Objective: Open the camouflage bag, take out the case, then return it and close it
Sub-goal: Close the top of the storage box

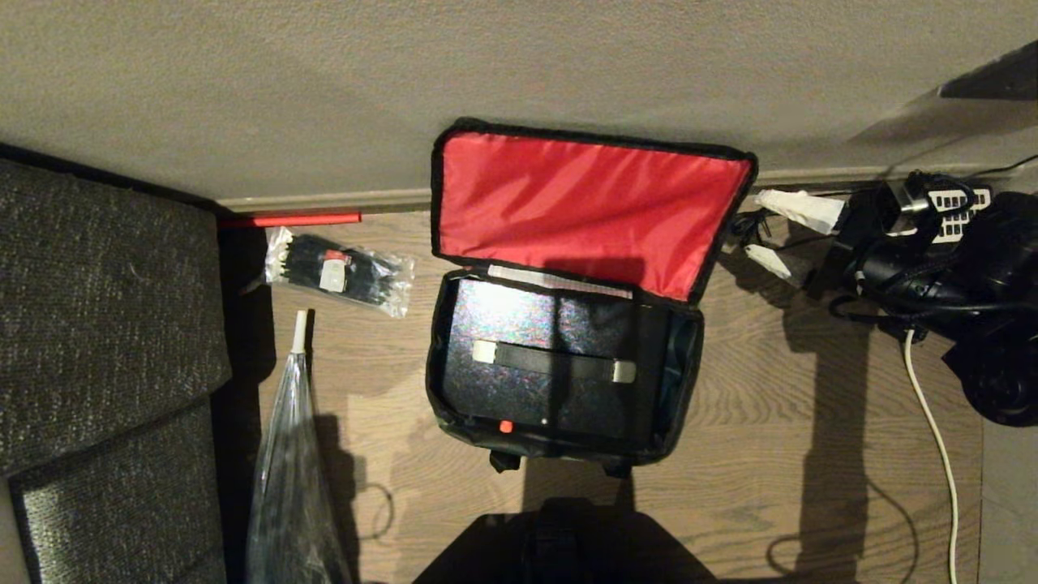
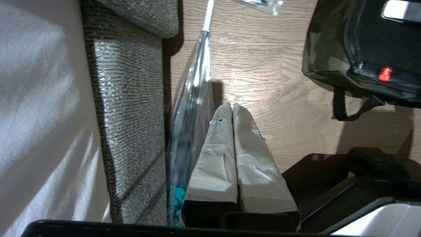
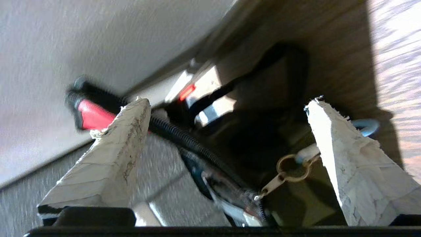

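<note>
- The camouflage bag (image 1: 559,422) lies open on the wooden floor (image 1: 770,454), in the middle of the head view.
- Its lid with red lining (image 1: 584,211) stands up at 12 o'clock and leans on the grey wall (image 1: 324,81).
- The case (image 1: 535,365), flat and black, lies inside the bag, with a black strap across its top.
- The right gripper (image 1: 778,231) is at 3 o'clock from the lid, just beside the lid's right corner. Its fingers (image 3: 355,164) are spread wide and hold nothing.
- The left gripper (image 2: 232,107) hangs low near the sofa (image 2: 131,115), at 8 o'clock from the bag. Its two pads are pressed together and empty.
- A clear packet of black ties (image 1: 340,272) lies at 9 o'clock from the lid, well apart from the bag.
- A folded clear umbrella (image 1: 292,454) lies along the sofa edge.
</note>
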Robot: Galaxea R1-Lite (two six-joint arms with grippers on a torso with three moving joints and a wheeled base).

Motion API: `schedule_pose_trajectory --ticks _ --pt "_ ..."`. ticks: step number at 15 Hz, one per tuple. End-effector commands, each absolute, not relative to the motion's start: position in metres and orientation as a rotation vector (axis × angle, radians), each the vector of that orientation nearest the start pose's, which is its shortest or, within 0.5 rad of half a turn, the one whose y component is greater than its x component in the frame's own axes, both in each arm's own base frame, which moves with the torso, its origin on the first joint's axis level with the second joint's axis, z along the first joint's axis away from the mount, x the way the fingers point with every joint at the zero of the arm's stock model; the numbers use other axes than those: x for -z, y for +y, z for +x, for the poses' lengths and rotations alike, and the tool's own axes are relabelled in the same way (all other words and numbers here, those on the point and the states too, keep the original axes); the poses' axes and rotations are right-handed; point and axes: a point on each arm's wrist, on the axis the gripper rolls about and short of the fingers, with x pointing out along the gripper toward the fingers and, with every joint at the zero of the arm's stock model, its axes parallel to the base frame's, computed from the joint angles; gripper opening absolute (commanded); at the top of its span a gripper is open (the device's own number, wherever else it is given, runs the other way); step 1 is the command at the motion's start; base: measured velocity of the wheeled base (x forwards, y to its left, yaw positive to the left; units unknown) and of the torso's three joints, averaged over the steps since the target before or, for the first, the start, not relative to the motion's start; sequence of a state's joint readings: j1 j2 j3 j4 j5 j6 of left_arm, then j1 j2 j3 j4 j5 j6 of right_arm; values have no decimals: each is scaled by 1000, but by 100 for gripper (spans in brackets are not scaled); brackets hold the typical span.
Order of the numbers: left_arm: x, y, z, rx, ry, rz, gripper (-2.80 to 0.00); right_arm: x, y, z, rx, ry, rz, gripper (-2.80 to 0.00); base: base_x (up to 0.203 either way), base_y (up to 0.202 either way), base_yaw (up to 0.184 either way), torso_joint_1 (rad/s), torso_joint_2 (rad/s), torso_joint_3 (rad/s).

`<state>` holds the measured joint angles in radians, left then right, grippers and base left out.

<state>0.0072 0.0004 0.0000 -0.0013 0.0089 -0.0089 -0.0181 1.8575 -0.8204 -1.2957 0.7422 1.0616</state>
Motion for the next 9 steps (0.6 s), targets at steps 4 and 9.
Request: schedule_pose_trajectory --ticks 4,9 --pt "-75 0 -23 -17 0 -9 -280 -192 9 348 -713 153 973 0 0 0 0 0 0 0" --pt "-75 0 -23 -17 -2 -9 -280 -195 32 367 -720 175 1178 0 0 0 0 0 0 0"
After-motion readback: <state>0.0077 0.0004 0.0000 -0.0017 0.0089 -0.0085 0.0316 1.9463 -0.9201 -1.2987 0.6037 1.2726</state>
